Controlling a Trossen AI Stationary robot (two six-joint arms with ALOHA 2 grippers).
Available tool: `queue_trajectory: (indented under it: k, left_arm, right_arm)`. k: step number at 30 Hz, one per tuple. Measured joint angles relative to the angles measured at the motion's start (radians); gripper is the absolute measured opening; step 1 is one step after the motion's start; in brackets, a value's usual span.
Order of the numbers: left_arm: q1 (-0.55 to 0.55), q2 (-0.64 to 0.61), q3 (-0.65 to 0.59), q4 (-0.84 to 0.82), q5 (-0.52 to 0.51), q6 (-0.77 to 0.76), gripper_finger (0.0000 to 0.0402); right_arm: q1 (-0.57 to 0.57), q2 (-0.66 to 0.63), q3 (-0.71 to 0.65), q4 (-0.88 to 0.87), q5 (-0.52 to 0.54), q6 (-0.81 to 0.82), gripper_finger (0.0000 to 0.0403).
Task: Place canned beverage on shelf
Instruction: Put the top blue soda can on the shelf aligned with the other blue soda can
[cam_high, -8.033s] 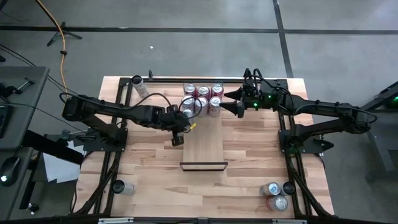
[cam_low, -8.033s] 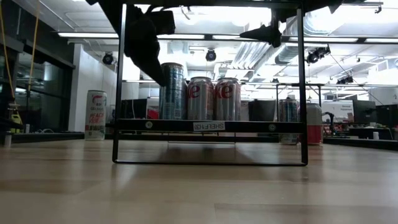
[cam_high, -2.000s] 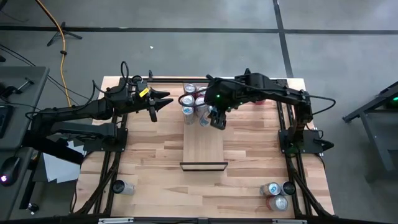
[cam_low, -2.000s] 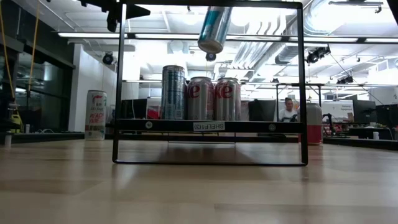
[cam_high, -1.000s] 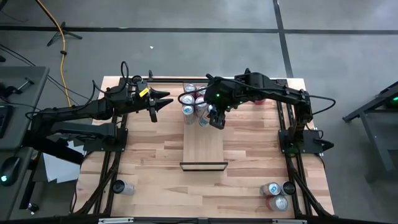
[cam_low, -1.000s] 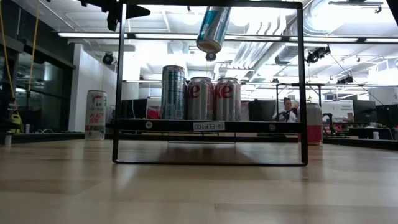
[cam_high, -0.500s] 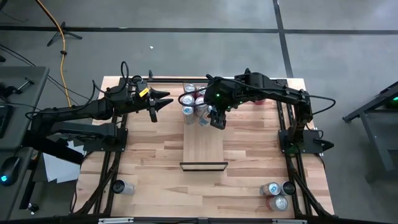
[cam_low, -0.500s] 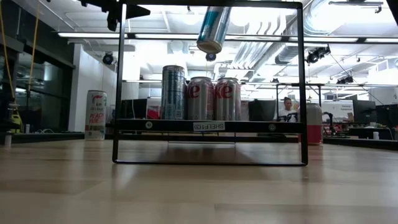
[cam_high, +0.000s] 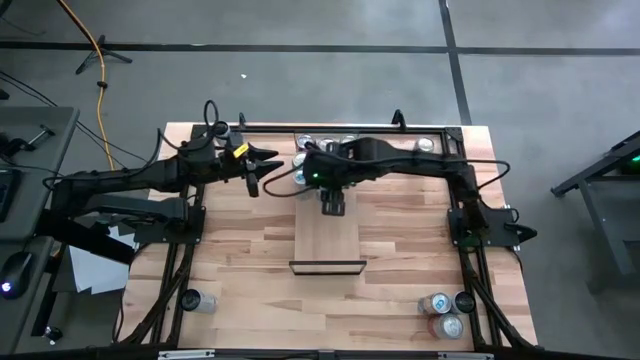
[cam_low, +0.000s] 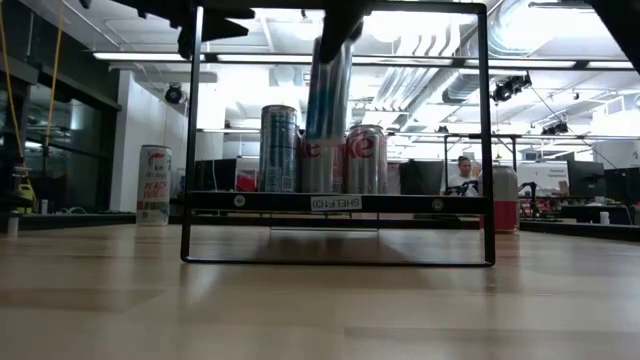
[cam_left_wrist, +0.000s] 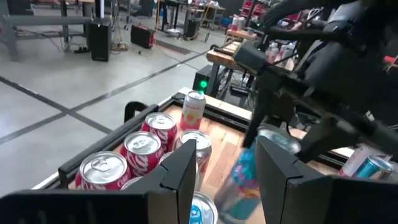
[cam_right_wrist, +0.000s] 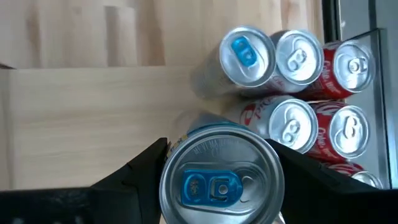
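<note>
The right arm reaches from the table's right side across to the far end of the shelf (cam_high: 328, 238), its wrist bent so the right gripper (cam_high: 332, 204) points straight down over that end, fingers closed on a can (cam_right_wrist: 221, 177) held upright. The left arm stretches in from the left, its left gripper (cam_high: 270, 166) hovering just left of the shelf's far end, fingers spread.

you get even, bright overhead light on the table (cam_high: 250, 260), with only soft shadows under the arms. in the low view the ceiling lights (cam_low: 420, 25) blow out to white glare and the arms read as black silhouettes. in the left wrist view the blue can (cam_left_wrist: 245, 177) is motion-blurred.
</note>
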Motion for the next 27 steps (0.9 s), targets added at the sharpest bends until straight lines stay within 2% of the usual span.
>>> queue_trajectory:
  k: [8, 17, 22, 27]
  left_arm:
    - [0.0, 0.018, 0.0, 0.002, 0.002, -0.002, 0.0107]
    - [0.0, 0.016, 0.0, 0.004, 0.002, -0.002, 0.0107]
    - [0.0, 0.009, 0.0, 0.007, 0.002, -0.001, 0.0107]
    - [0.0, 0.001, 0.0, 0.006, 0.002, -0.001, 0.0107]
  right_arm:
    - [-0.007, 0.07, -0.008, 0.015, 0.017, -0.005, 0.0219]
    - [-0.037, 0.062, -0.183, 0.091, 0.017, 0.011, 0.0219]
    - [-0.047, 0.065, -0.187, 0.179, 0.005, 0.012, 0.0219]
    - [-0.064, 0.066, -0.183, 0.173, -0.047, 0.053, 0.0219]
